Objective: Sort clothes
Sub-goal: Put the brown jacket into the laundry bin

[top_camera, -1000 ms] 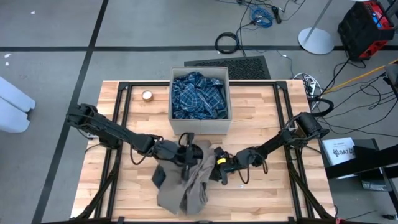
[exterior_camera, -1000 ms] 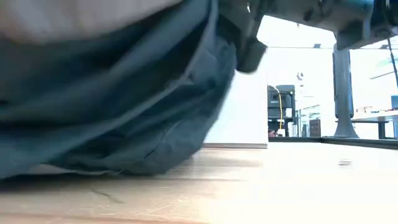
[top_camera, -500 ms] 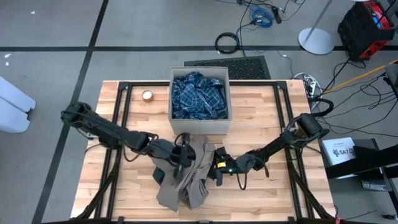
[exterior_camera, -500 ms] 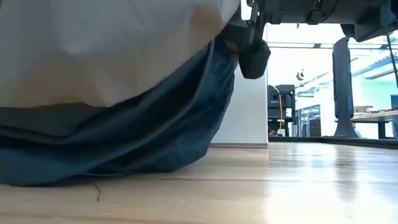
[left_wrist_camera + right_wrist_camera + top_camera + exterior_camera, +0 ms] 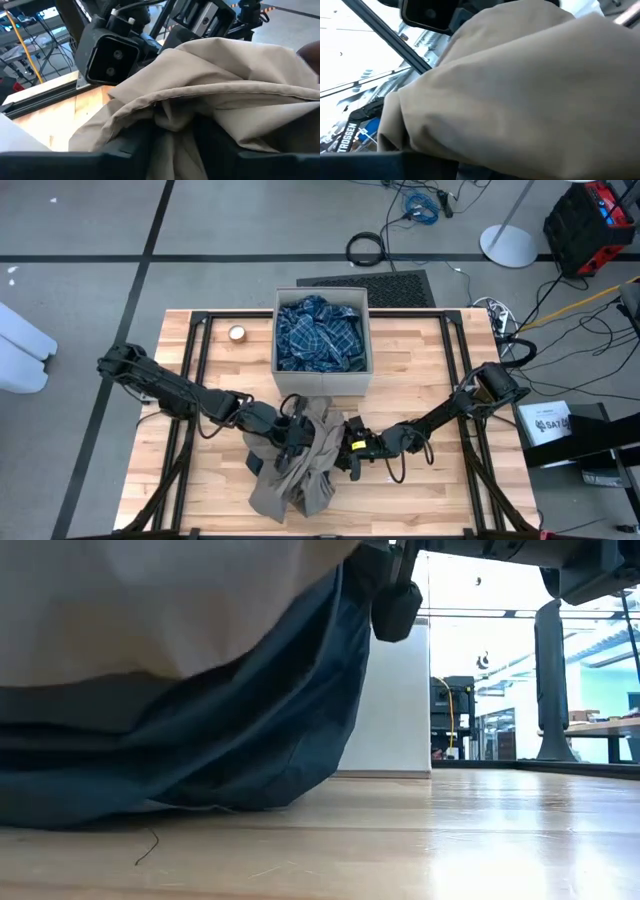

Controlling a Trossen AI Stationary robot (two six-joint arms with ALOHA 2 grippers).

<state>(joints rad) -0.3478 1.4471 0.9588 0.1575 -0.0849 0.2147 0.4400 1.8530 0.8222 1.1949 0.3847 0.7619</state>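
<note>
Hanging betw. grippers (image 5: 290, 432) (image 5: 347, 452), apparently: tan garment (image 5: 305, 470)

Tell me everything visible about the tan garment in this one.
The tan garment is soft, creased woven-looking fabric, held up in a bunch above the wooden table just in front of the box. It hangs over a dark slate garment. The left gripper and right gripper meet it from either side; in both wrist views its folds fill the picture, draped against the dark fingers.

Plaid shirt (image 5: 320, 332) in box (image 5: 278, 330); tan garment (image 5: 305, 465) before box.
</note>
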